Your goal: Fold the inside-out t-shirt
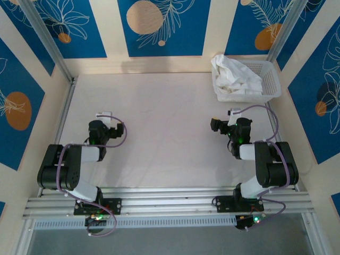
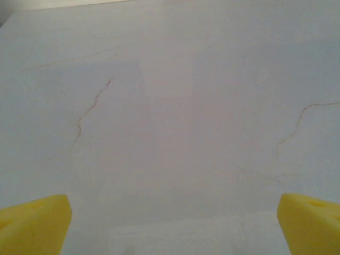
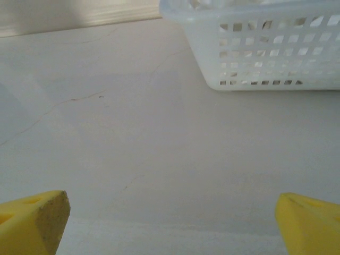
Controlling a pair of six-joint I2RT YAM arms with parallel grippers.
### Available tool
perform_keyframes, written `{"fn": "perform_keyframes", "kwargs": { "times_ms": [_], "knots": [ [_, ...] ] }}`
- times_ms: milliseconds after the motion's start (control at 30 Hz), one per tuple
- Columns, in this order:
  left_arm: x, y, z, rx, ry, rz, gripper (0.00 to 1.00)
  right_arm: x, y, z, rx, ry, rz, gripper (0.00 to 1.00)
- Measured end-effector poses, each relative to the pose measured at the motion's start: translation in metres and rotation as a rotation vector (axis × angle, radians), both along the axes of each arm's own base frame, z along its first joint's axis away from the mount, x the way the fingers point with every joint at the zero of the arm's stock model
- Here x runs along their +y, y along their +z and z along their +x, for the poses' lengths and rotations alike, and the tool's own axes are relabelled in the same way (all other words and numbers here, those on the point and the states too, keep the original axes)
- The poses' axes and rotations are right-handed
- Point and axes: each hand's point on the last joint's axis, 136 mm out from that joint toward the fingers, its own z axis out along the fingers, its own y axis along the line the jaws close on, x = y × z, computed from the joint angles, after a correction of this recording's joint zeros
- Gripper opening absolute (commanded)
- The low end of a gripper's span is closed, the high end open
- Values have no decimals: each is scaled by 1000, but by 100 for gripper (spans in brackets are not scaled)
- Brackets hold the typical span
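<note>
While the shirt (image 1: 236,77) lies bunched in the basket (image 1: 272,84), nothing is folded; my right pincer (image 3: 172,226) waits, fingers apart, everything left to do.

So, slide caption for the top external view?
Two robot arms, pincers off the cloth; white shirt bunched in a mesh basket at far right.

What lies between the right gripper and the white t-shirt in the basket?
Bare tabletop, then the basket's near wall, lie between the right gripper and the t-shirt, as the top view shows.
</note>
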Motion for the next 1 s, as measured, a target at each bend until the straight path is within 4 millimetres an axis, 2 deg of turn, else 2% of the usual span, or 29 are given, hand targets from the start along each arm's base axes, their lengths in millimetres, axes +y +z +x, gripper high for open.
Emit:
{"fn": "perform_keyframes", "kwargs": {
  "times_ms": [100, 200, 267, 300, 333, 400, 500, 533, 600, 667, 700, 800, 833, 867, 900, 933, 1000],
  "knots": [
    [3, 26, -9, -31, 26, -5, 99, -3, 28, -8, -4, -49, 8, 99],
    [-3, 79, -21, -144, 42, -43, 99, -15, 80, -1, 1, -152, 106, 99],
    [-17, 111, -28, -208, 18, -81, 99, -24, 117, 10, -12, -208, 177, 99],
    [-28, 124, -32, -219, -1, -102, 99, -30, 128, 15, 5, -234, 217, 99],
    [-39, 135, -36, -225, -26, -123, 99, -35, 137, 23, 25, -258, 259, 99],
    [-69, 154, -46, -225, -103, -154, 99, -45, 142, 42, 89, -290, 322, 100],
    [-107, 171, -65, -215, -229, -191, 99, -57, 130, 85, 206, -319, 389, 100],
    [-117, 173, -72, -204, -267, -199, 99, -60, 118, 103, 259, -327, 409, 100],
    [-128, 169, -81, -168, -315, -204, 99, -65, 97, 126, 348, -344, 423, 100],
    [-136, 158, -89, -117, -353, -198, 99, -69, 79, 158, 400, -346, 429, 99],
    [-139, 151, -92, -86, -368, -192, 99, -70, 68, 175, 428, -346, 431, 95],
    [-145, 138, -99, -31, -405, -179, 99, -72, 40, 212, 482, -330, 417, 76],
    [-146, 135, -101, -20, -415, -173, 99, -72, 33, 223, 490, -320, 411, 63],
    [-147, 133, -102, -12, -424, -169, 99, -71, 27, 231, 498, -306, 400, 42],
    [-149, 130, -102, -1, -431, -164, 99, -71, 22, 238, 505, -296, 388, 11],
    [-150, 128, -103, 11, -437, -160, 99, -71, 20, 242, 509, -289, 380, 0],
    [-151, 125, -104, 29, -442, -156, 99, -70, 18, 247, 531, -272, 357, 0]
  ]
}}
